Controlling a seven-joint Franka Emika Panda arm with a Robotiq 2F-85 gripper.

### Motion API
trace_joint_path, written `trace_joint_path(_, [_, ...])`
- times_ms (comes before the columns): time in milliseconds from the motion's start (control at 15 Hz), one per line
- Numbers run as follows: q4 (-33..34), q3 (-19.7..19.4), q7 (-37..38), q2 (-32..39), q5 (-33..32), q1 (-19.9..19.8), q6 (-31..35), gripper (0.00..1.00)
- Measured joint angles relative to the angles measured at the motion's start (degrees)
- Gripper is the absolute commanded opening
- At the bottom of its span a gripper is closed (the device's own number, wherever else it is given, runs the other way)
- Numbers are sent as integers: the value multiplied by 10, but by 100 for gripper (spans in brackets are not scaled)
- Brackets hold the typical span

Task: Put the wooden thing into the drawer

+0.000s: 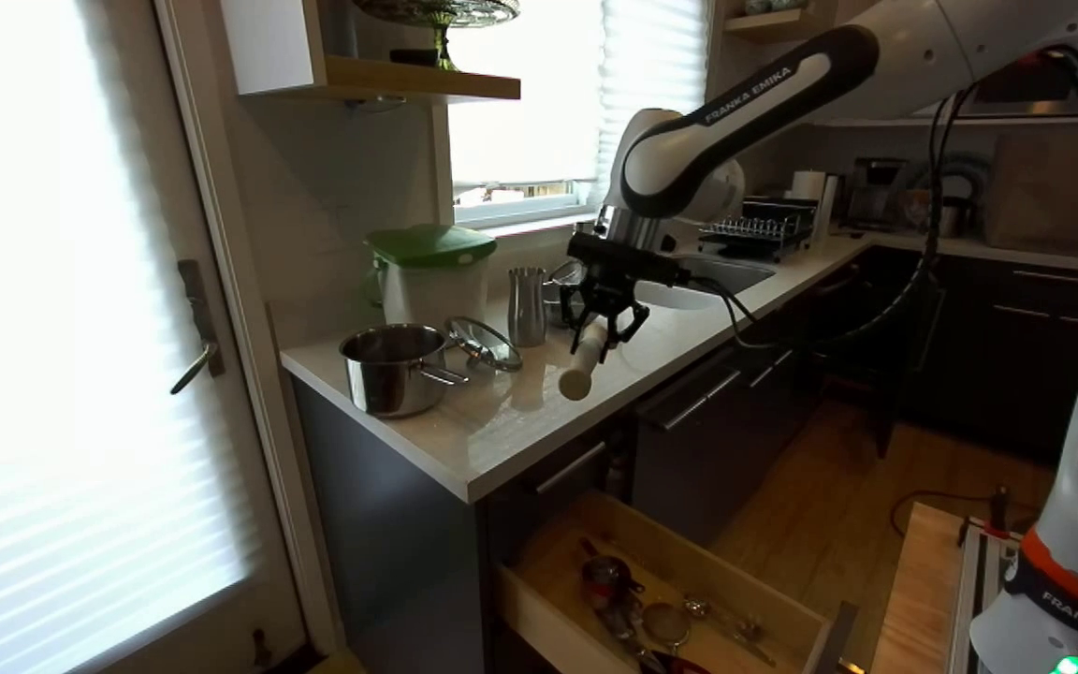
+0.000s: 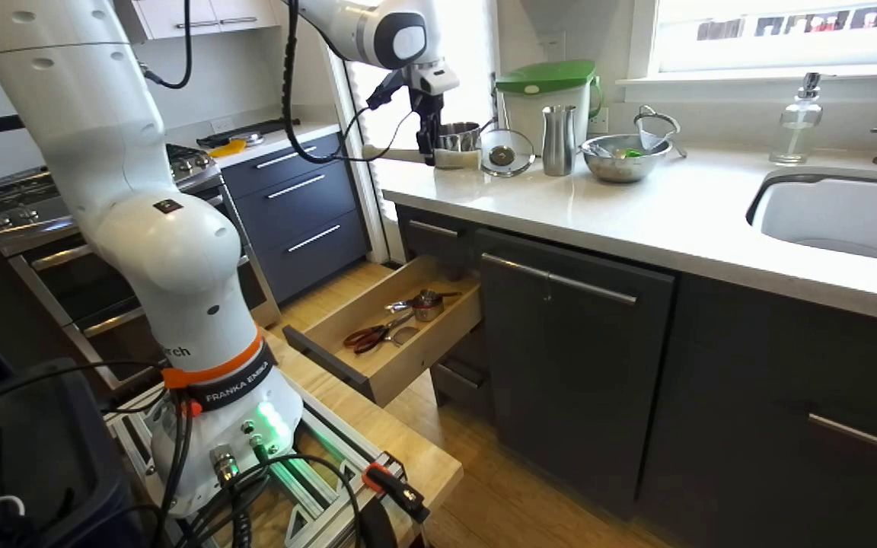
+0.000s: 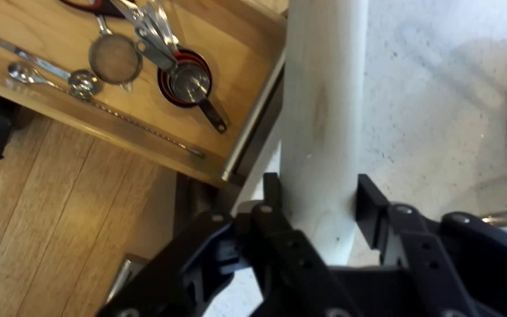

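The wooden thing [image 1: 582, 365], a pale tan thick stick, is in my gripper [image 1: 592, 344]. In the wrist view the fingers [image 3: 317, 193] press on both sides of the wooden thing [image 3: 324, 110], which runs up out of the frame. In an exterior view the wooden thing [image 2: 457, 158] shows on both sides of the gripper [image 2: 428, 156]. It is over the countertop, near its front edge; its exact height is hard to tell. The drawer [image 1: 539, 613] stands open below the counter, with pale wood walls [image 2: 408, 373]. In the wrist view the drawer [image 3: 244, 57] lies to the left of the wooden thing.
The drawer holds measuring cups [image 2: 428, 304], a strainer [image 3: 115, 58], red-handled scissors [image 2: 366, 339] and long spoons. On the countertop [image 1: 502, 440] stand a metal pot [image 1: 396, 379], a glass lid [image 1: 485, 344], a metal cup [image 1: 528, 309], a green-lidded bin [image 1: 431, 281] and a bowl [image 2: 625, 160].
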Motion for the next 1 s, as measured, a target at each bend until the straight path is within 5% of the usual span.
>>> trace_joint_path(600, [-231, 37, 10, -146, 30, 10, -6, 19])
trace_joint_path(1000, [-311, 4, -100, -143, 174, 10, 56, 19])
